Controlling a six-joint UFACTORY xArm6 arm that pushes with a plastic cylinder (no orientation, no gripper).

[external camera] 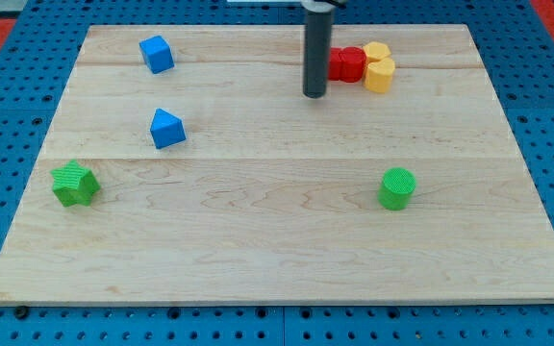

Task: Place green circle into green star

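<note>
The green circle [397, 188] is a short green cylinder standing at the view's right, below the middle of the board. The green star [74, 184] lies at the view's left edge of the board, at about the same height. My tip [314, 94] is the lower end of a dark rod near the view's top centre. It is well above and to the left of the green circle, touching neither green block. It stands just left of a red block [347, 64].
A blue cube [157, 54] lies at the top left and another blue block [167, 128] below it. Two yellow blocks [380, 69] sit against the red block at the top. The wooden board [277, 259] rests on a blue pegboard.
</note>
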